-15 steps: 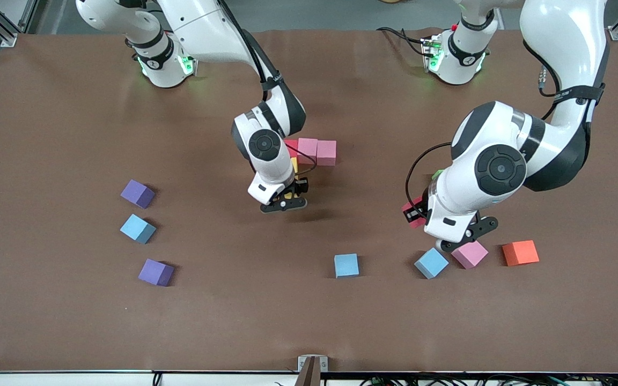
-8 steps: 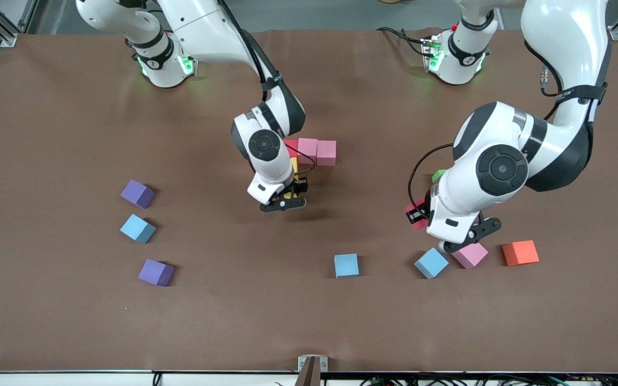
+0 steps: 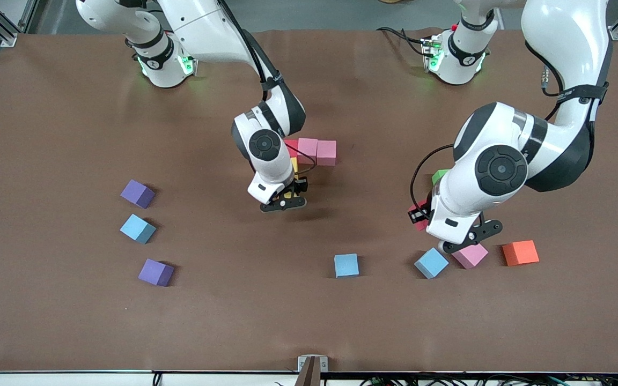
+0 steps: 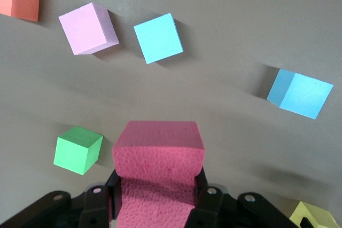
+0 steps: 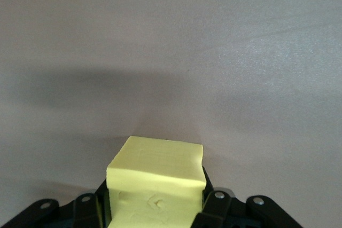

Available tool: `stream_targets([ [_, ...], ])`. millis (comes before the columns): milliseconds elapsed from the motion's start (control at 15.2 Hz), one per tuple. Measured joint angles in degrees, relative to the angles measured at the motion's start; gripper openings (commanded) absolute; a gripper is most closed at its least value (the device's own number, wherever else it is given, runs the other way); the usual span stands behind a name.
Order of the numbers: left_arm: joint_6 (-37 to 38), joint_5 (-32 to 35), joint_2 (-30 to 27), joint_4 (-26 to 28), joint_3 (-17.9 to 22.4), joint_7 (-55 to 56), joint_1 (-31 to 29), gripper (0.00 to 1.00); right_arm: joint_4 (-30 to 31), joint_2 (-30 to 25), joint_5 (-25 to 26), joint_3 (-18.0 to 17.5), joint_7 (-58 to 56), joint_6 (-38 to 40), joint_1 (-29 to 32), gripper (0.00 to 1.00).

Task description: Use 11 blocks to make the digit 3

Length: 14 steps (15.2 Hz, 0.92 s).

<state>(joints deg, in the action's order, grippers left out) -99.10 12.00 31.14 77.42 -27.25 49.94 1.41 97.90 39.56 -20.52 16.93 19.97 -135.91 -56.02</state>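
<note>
Loose on the table point(image 3: 46, 321): three light blue cubes point(image 3: 346, 265), two purple point(image 3: 138, 193), one pink point(image 3: 470, 255), one orange point(image 3: 520, 252), one green point(image 4: 77, 149). Mid-table, two pink cubes point(image 3: 317, 150) touch. The left gripper point(image 4: 157, 206) clamps a red cube point(image 4: 158, 156) above the table near the green cube; the right gripper point(image 5: 155, 206) clamps a yellow cube point(image 5: 156, 177) beside the pink pair.

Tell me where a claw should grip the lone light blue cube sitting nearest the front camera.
Come straight down on the light blue cube and close on two opposite vertical faces. It sits flat and apart from the other blocks, with bare table all round, so any pair of its flat sides should be reachable from above.
</note>
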Motion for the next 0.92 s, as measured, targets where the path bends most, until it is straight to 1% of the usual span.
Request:
stream_targets([
  [264, 0.0, 0.0, 0.8, 0.1, 0.0, -1.1, 0.4, 0.00, 0.0, -0.1, 0.0, 0.0, 0.0, 0.5, 0.0, 0.22],
  [527, -0.1, 2.4, 1.1, 0.1, 0.0, -3.1, 0.0, 0.00, 0.0, -0.1, 0.0, 0.0, 0.0, 0.6, 0.0, 0.22],
  [725, -3.6, 2.8, 1.5, 0.1, 0.1, -3.2, 0.1, 0.00, 0.0, -0.1, 0.0, 0.0, 0.0, 0.8, -0.1, 0.22],
  [922, -4.9, 3.1, 2.4, 0.1, 0.1, -3.3, 0.1, 0.00, 0.0, -0.2, 0.0, 0.0, 0.0, 1.3, -0.2, 0.22],
])
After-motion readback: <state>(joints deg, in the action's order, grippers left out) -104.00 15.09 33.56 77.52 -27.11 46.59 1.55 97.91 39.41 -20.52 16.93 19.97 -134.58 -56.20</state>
